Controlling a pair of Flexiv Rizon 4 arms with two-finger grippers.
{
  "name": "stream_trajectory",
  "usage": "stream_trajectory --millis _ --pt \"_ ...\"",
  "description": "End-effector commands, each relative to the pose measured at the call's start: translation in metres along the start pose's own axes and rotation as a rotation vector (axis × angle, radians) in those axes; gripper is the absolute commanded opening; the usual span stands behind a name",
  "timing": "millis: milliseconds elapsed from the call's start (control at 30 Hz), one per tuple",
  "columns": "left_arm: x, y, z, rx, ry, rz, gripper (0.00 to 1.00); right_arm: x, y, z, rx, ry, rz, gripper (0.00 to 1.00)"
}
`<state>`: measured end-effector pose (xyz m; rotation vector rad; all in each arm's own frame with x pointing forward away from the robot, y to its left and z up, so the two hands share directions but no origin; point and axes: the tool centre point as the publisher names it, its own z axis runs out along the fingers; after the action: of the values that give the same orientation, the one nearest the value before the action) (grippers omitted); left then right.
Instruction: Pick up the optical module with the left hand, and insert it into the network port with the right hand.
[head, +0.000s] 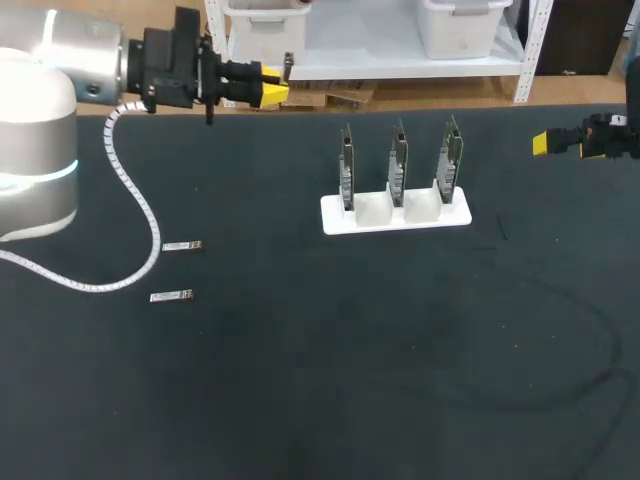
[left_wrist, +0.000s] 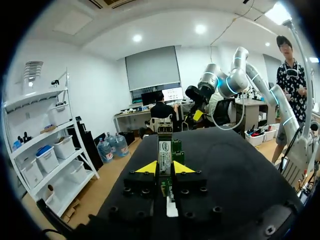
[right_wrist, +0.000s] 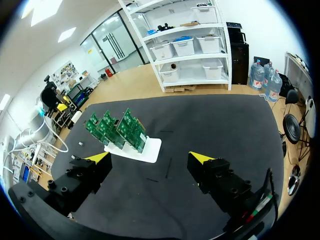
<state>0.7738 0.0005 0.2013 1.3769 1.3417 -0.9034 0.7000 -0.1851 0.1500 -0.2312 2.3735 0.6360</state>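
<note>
My left gripper (head: 268, 92) hangs over the table's far left edge, shut on a slim metal optical module (head: 288, 66) that sticks out past its yellow tips. In the left wrist view the module (left_wrist: 165, 150) stands upright between the fingers of the left gripper (left_wrist: 166, 169). Three green network boards (head: 398, 165) stand in a white holder (head: 360, 222) at the table's middle back. My right gripper (head: 548, 143) is at the far right edge, apart from the boards. In its own view the right gripper (right_wrist: 150, 159) is open and empty, with the boards (right_wrist: 117, 129) ahead of it.
Two more optical modules (head: 182, 246) (head: 171, 296) lie flat on the dark mat at the left. The left arm's white coiled cable (head: 140, 205) loops across the table near them.
</note>
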Motion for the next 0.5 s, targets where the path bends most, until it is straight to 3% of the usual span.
stream_trajectory --millis 33,500 --pt "0.0061 0.0048 0.0134 0.033 -0.044 -0.008 0.00 0.0000 0.0000 0.0000 0.000 0.000 0.000 1.00" --pt "0.0092 0.0060 0.0156 0.044 -0.052 -0.017 0.00 0.0000 0.0000 0.0000 0.000 0.000 0.000 1.00"
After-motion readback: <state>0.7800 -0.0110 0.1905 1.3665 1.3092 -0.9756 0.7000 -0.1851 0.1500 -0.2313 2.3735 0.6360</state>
